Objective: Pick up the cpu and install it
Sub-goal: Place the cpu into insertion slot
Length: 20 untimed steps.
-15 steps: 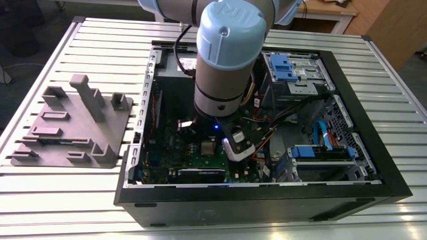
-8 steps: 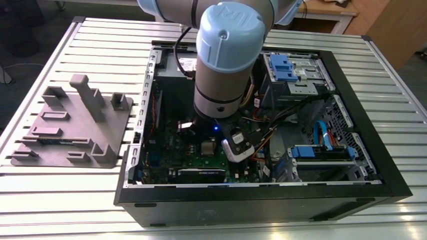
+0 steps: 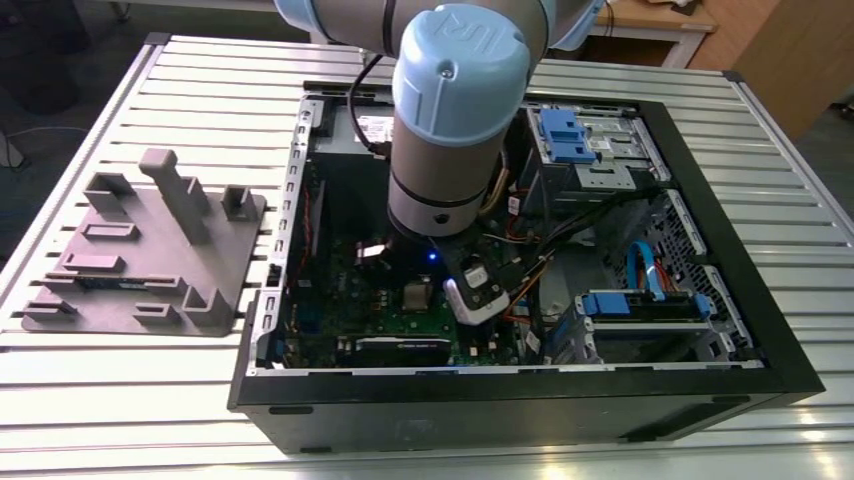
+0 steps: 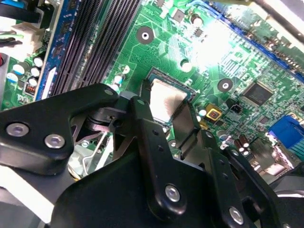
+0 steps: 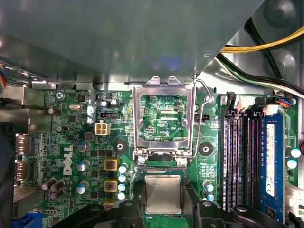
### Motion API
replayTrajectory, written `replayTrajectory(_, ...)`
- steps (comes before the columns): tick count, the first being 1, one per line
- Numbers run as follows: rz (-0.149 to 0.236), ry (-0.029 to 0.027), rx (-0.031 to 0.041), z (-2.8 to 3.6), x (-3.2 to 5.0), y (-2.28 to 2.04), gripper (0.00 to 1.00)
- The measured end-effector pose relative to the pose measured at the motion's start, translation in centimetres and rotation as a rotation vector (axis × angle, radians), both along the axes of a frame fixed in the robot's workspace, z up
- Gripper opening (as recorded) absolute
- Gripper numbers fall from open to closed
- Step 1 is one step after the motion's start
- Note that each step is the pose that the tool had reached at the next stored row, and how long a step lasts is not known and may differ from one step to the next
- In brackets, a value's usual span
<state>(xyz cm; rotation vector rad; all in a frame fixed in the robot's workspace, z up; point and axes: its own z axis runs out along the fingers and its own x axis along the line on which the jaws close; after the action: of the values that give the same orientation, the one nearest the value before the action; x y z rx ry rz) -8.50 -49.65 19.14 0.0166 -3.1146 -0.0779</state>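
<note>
The robot arm point(image 3: 447, 130) is reaching straight down into the open computer case point(image 3: 534, 385) on the slatted metal bench point(image 3: 200, 400). A grey fixture tray point(image 3: 147, 250) lies beside the case, on the exterior view's left.

Down at the green motherboard point(image 5: 80, 142), the silvery cpu point(image 5: 163, 192) is lying flat and level in the socket. Just beside it, the hinged metal socket frame point(image 5: 164, 81) is flipped open against the board, with its wire lever swung out along one side.

In the second wrist view, the pincer point(image 4: 164, 107) has the cpu point(image 4: 166, 99) between its black fingers point(image 4: 142, 118). They are closed in narrow, one against each of two opposite edges of the chip. The chip's top is bare between them, catching the light.

The black memory slots point(image 5: 237, 156) run alongside the socket. Yellow and black cables point(image 5: 266, 45) cross the case wall above them.
</note>
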Motion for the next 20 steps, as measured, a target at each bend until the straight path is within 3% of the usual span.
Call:
replayTrajectory(3,0.0,0.0004,-0.0002,0.01,-0.01,0.0,0.39)
replayTrajectory(17,0.0,0.0003,-0.0001,-0.01,-0.01,0.0,0.38)
replayTrajectory(20,0.0,-0.0003,0.0017,0.24,0.0,0.02,0.38)
